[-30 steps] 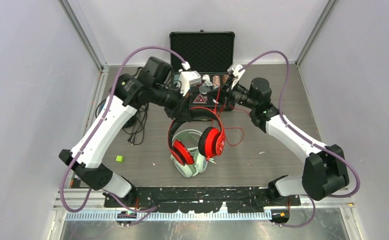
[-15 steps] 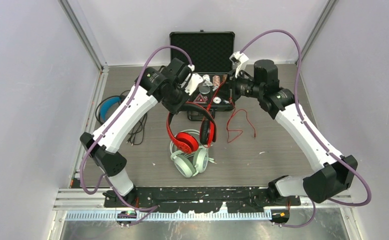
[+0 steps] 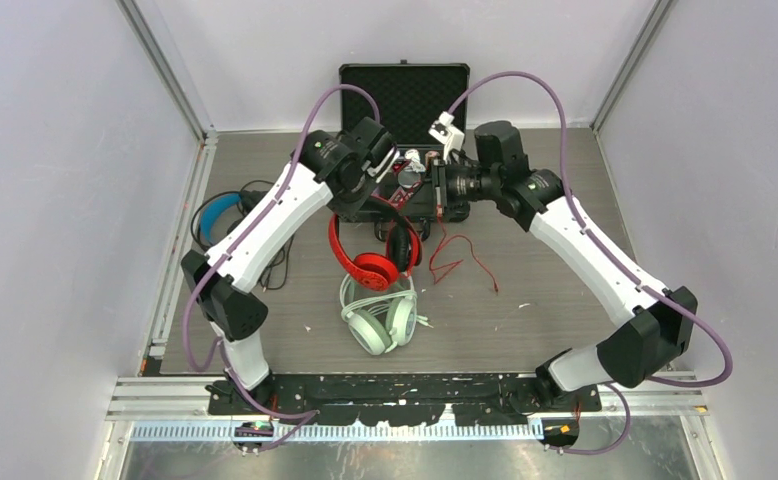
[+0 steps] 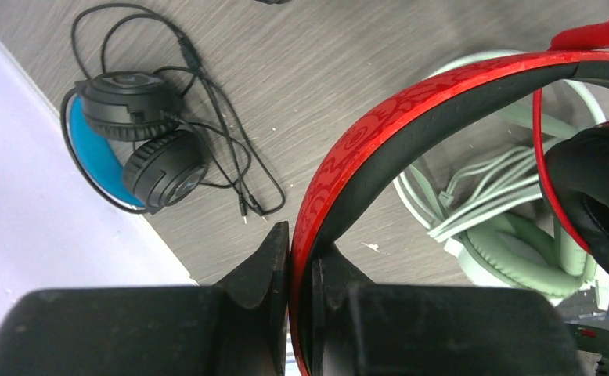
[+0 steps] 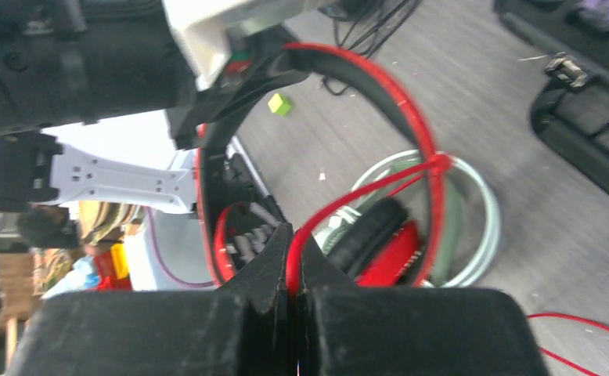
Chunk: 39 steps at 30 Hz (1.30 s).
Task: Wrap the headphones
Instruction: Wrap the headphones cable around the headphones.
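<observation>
Closer together than before — left gripper (image 4: 299, 239) clamps the red headband (image 4: 380, 133), right gripper (image 5: 290, 239) pinches the red cable (image 5: 348, 200).

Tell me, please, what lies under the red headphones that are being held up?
The green headphones lie on the table below the red headphones, with their white cable bundled inside the band. The red band and its black ear pad cover part of them.

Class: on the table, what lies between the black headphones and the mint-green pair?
Left wrist view: beside the black headphones its loose black cable, then bare table up to the mint-green pair. The red headband, held above, only crosses in front.
</observation>
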Tool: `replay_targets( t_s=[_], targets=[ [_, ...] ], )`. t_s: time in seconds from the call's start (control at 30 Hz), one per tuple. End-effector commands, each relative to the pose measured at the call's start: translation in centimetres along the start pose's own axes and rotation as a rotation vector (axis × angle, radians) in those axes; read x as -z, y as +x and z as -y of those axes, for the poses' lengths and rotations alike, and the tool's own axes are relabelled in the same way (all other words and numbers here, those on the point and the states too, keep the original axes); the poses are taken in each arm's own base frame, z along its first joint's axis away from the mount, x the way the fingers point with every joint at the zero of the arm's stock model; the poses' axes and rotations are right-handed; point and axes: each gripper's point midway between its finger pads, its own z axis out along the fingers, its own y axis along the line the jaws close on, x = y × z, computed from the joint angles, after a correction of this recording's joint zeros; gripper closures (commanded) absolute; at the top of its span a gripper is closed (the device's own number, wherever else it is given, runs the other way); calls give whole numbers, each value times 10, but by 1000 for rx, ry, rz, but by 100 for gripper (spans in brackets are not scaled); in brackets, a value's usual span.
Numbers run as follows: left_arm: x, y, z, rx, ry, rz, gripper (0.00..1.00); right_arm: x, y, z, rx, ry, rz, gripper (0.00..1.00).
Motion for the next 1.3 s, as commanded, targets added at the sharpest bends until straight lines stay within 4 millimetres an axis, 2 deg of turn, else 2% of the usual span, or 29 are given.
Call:
replay_targets(
  t_s=[0.0, 0.2, 0.37, 0.53, 0.73, 0.93, 1.27],
  targets=[
    [15, -13, -21, 110, -110, 63, 100, 2, -17, -40, -49, -113, 30, 99],
    [15, -25, -38, 220, -168, 114, 100, -4, -30, -59, -157, -214, 89, 100],
    [18, -37, -54, 324, -233, 180, 100, -10, -37, -71, -196, -278, 123, 94],
    [20, -53, -64, 425, -268, 260, 100, -22, -30, -80, -199, -286, 105, 88],
    [27, -73, -73, 550, -271, 369, 100, -36, -19, -88, -195, -276, 93, 87],
    [43, -92, -89, 699, -257, 498, 100, -44, -13, -82, -139, -188, 112, 86],
    [78, -122, -100, 902, -119, 694, 100, -37, -14, -71, 79, -94, 241, 83]
  ],
)
